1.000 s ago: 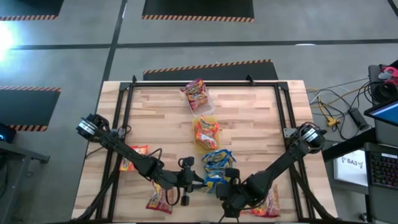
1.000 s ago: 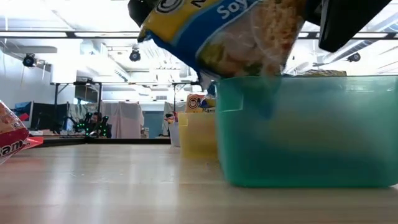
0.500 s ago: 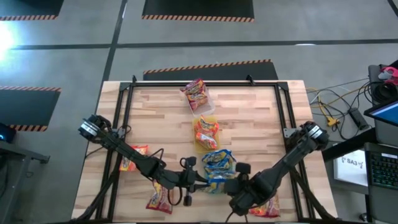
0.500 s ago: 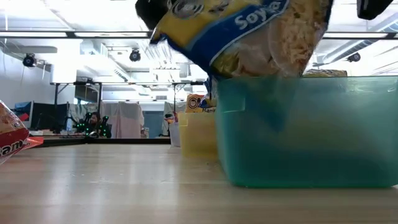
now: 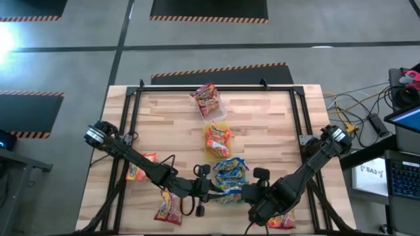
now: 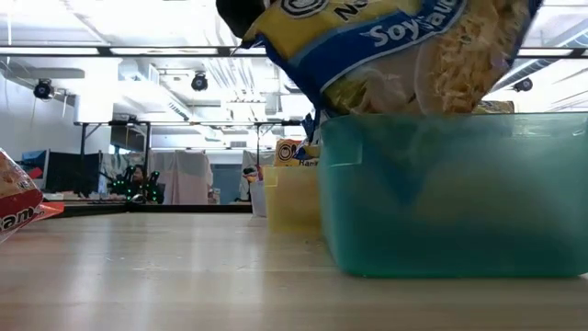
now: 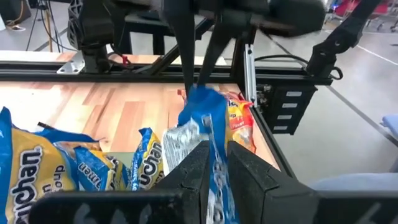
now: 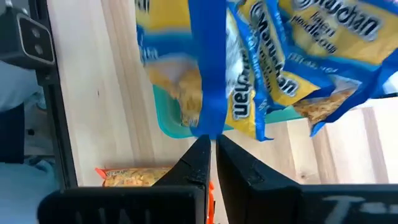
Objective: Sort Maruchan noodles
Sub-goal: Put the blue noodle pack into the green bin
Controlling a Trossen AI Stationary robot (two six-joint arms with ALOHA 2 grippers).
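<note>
Bright, even overhead light; ceiling strip lights (image 6: 138, 18) blow out in the low view. Floor glare at the high view's left edge. Wrist views blurred up close.

A blue packet (image 7: 208, 134) is pinched by its crinkled edge between the closed fingers of the left gripper (image 7: 214, 163). Further blue-and-yellow packets (image 7: 59, 171) are seen beside it, and an orange packet (image 7: 239, 121) lies beyond on the wooden table (image 7: 118, 109). The right gripper (image 7: 199, 74) is seen closed on the far edge of the same blue packet.
</note>
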